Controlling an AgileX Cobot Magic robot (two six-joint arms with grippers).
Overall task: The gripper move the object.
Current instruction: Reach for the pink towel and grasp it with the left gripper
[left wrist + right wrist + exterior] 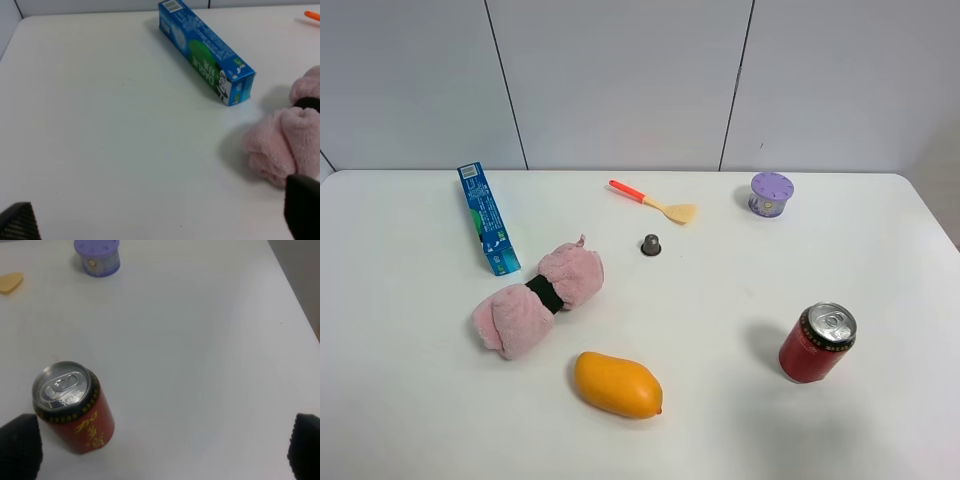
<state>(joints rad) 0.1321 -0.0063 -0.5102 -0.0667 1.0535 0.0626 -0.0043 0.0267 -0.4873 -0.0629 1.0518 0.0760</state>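
Note:
The pink towel roll [538, 299], cinched by a black band, lies on the white table left of centre, between the blue box and the mango. One end of it shows in the left wrist view [280, 145], close to one fingertip. My left gripper [160, 220] is open and empty, its two black fingertips [20, 224] wide apart over bare table beside the towel. My right gripper [162, 450] is open and empty, with the red soda can [75, 407] standing just inside one fingertip [20, 447]. Neither arm shows in the exterior high view.
A blue toothpaste box [487, 218] lies behind the towel and shows in the left wrist view [205, 49]. An orange mango [617, 384] lies in front of the towel. The red can [817, 342] stands at the right. A spatula [652, 202], a small dark cap [651, 244] and a purple jar [771, 194] are at the back.

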